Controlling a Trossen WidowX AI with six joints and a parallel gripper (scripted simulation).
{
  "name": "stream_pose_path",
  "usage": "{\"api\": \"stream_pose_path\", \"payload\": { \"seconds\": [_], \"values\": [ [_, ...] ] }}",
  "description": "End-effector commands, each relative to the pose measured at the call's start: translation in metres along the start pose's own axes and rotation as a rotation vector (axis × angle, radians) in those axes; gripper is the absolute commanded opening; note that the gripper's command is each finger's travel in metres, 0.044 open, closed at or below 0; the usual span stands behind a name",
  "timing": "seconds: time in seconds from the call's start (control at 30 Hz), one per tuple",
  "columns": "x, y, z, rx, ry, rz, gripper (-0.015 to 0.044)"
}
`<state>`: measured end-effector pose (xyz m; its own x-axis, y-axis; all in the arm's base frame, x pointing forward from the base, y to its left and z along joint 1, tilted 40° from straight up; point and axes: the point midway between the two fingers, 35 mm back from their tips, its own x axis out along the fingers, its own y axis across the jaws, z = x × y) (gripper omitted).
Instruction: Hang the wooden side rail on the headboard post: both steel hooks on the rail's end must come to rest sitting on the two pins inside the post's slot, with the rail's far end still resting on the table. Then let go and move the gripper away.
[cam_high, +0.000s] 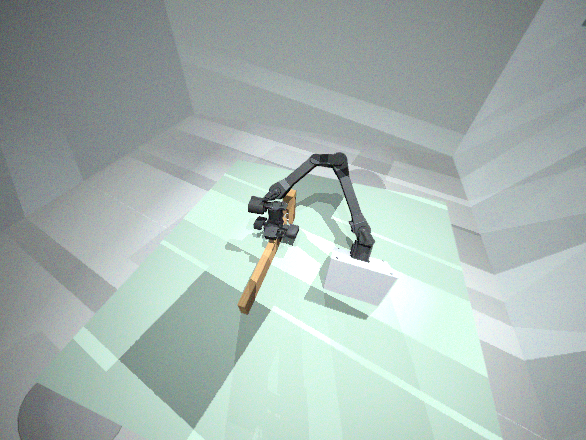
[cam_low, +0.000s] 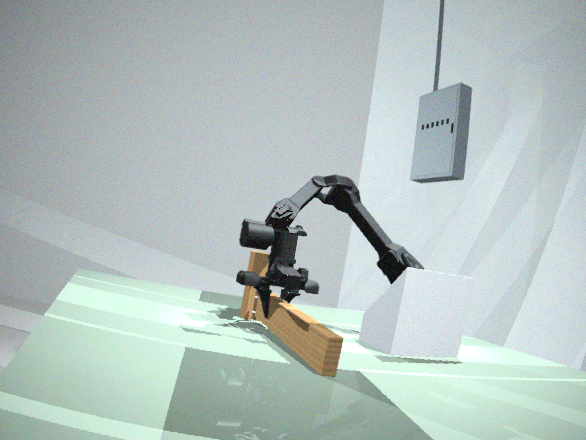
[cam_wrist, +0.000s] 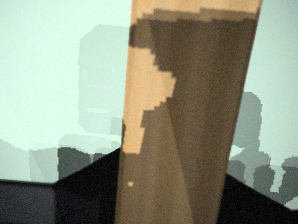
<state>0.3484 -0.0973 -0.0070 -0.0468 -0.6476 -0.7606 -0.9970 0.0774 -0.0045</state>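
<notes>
So the wooden side rail (cam_high: 259, 274) (cam_low: 303, 334) (cam_wrist: 185, 110) is a long, plain, squared-off bar in warm orange-brown, with visible grain and patchy shade across its top. It's set on its narrow edge on the pale green table (cam_high: 400, 340) (cam_low: 125, 360), and its near end is angled away from the headboard post (cam_high: 291, 200) (cam_low: 254, 270). The other end is placed right by the upright post, but whether the hooks are seated on the pins can't be told, since that spot is mostly covered by the gripper.

The gripper (cam_high: 274, 237) (cam_low: 278, 307) is partly closed, with the rail clamped between its fingers near the post end. It's pointed down over the rail, and the black arm (cam_high: 352, 195) (cam_low: 370, 225) is bent in a high arch from the white block (cam_high: 360, 280) (cam_low: 430, 315), elbow up top.
</notes>
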Motion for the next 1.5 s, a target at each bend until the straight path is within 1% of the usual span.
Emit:
{"api": "stream_pose_path", "payload": {
  "seconds": [0.0,1.47],
  "values": [
    [-0.0048,-0.0023,-0.0004,-0.003,-0.003,-0.015,0.0000],
    [-0.0046,-0.0027,-0.0051,-0.003,-0.002,-0.015,0.0000]
  ]
}}
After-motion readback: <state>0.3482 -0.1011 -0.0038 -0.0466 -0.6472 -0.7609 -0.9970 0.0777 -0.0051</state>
